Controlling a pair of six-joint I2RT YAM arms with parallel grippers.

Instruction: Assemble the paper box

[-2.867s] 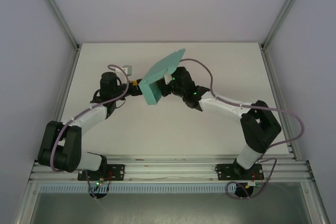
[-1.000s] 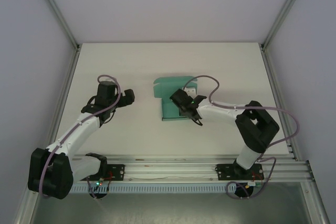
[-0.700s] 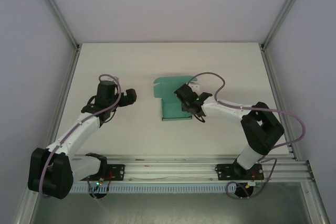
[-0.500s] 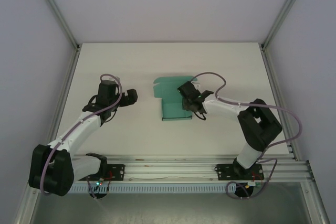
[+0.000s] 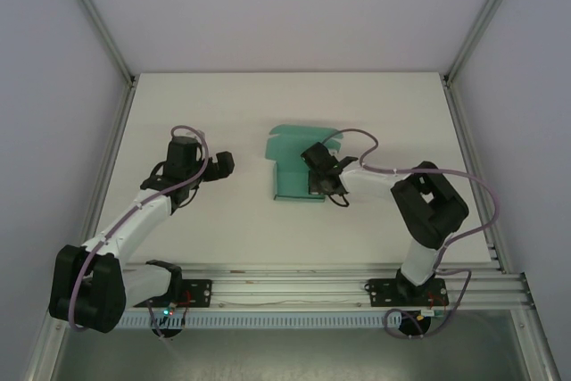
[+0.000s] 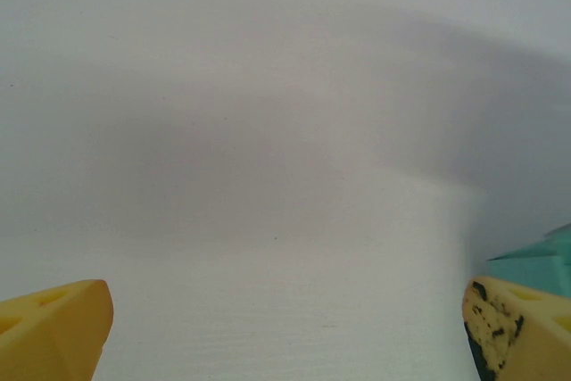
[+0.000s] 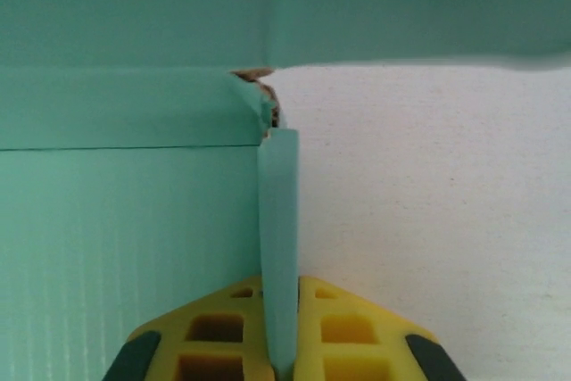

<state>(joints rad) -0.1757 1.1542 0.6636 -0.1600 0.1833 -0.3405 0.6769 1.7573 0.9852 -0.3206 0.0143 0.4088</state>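
The teal-green paper box (image 5: 290, 167) lies partly folded on the white table in the top view, between the two arms. My right gripper (image 5: 318, 176) sits at its right edge. In the right wrist view its yellow fingers (image 7: 357, 332) are shut on an upright side flap (image 7: 278, 220) of the paper box (image 7: 125, 229), with the box floor to the left and a raised wall across the top. My left gripper (image 5: 223, 164) hovers well to the left of the box, open, with its yellow fingertips (image 6: 53, 332) far apart and nothing between them. A teal corner of the paper box (image 6: 535, 260) shows at the right of the left wrist view.
The white table (image 5: 178, 113) is walled by pale panels and aluminium posts. A metal rail (image 5: 294, 287) with both arm bases runs along the near edge. Purple cables loop off each arm.
The right gripper has slid in along the box's right edge and shut on the side flap. The box has come down onto the table. The left arm has moved aside and down.
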